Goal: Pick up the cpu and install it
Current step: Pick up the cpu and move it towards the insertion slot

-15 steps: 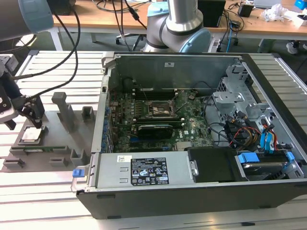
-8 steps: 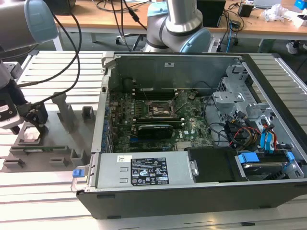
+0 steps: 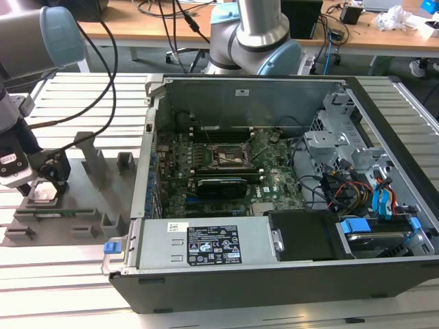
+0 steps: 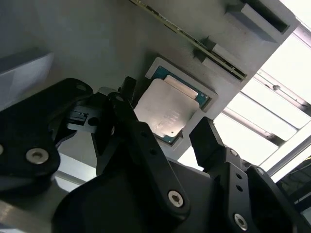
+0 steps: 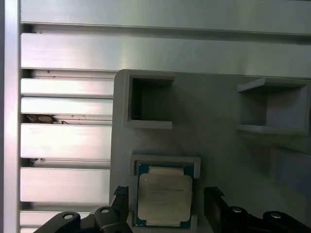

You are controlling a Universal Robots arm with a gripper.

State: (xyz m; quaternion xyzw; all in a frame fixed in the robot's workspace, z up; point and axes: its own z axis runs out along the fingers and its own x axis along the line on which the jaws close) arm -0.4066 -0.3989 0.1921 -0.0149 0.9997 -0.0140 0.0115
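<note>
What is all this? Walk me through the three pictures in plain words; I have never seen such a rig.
This is a robot arm working beside an open computer case on a slatted metal table. The exterior view comes from a camera standing off the arm. Both wrist views come from cameras riding on the arm, looking past its hand. The hand is open, its two black fingers either side of the cpu, a flat silvery chip lying in a recess of a grey holder. Nothing is held yet. Inside the case, the black-framed socket sits on the green board.
</note>
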